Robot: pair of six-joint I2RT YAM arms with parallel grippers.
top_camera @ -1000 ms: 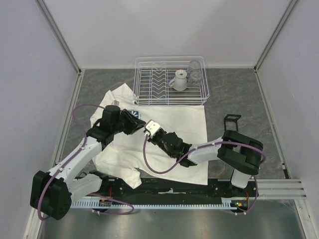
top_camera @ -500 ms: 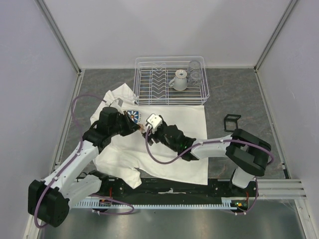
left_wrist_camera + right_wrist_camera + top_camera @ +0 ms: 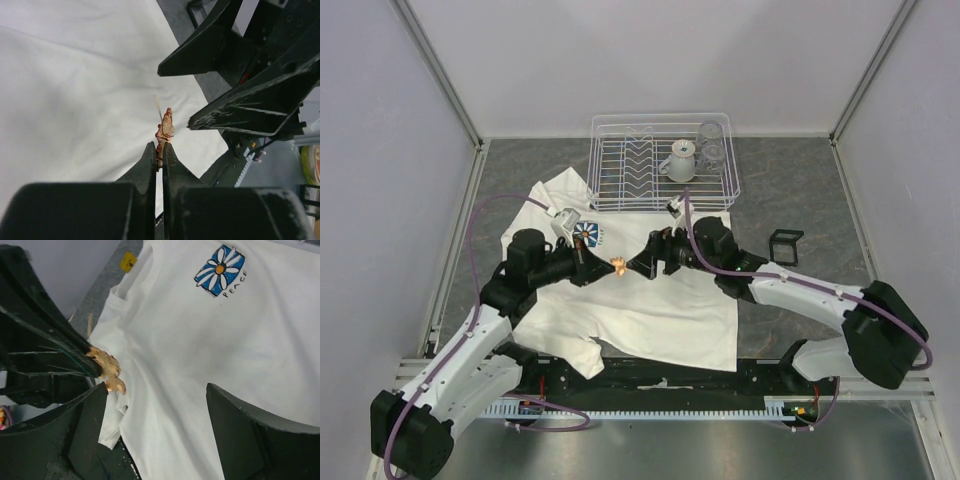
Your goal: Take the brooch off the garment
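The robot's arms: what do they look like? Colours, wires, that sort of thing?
The left arm and right arm are white tubes with bulky black joints. A thin purple cable loops along each. Each ends in two black, wedge-shaped fingers.

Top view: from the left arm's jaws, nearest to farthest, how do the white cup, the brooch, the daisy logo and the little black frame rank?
1. Brooch: pinched at their tips.
2. Daisy logo: just up-left, on the shirt.
3. White cup: in the rack, far side.
4. Black frame: off to the right.
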